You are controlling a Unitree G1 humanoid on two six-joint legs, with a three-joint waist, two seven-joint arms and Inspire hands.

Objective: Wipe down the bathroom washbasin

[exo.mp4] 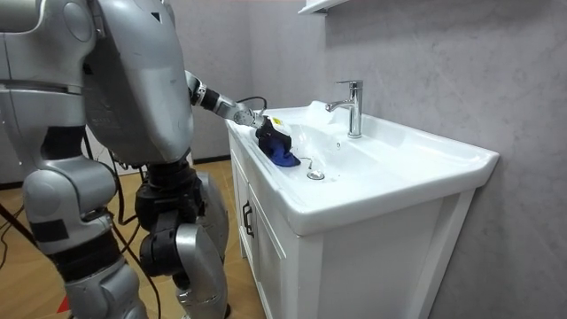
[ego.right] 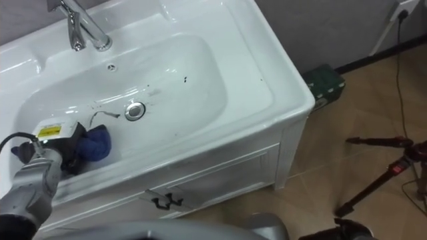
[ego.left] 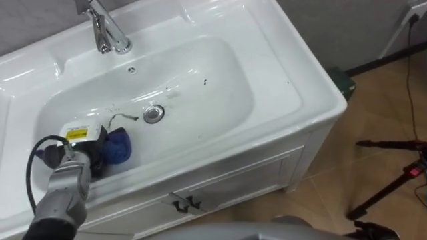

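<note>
Stands before the white basin (ego.left: 280, 87), left hand (ego.left: 85, 148) reaching down into its left end. Clasps a blue cloth (ego.left: 120, 148) in curled fingers (ego.left: 100, 160) (cloth resting on the bowl's bottom), just left of the drain (ego.left: 153, 113).

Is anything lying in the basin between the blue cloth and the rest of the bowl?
Nothing blocks it. The left hand holds the blue cloth at the bowl's left end; ahead are only the drain, a thin dark strand beside it and some specks. The faucet stands on the back rim.
</note>
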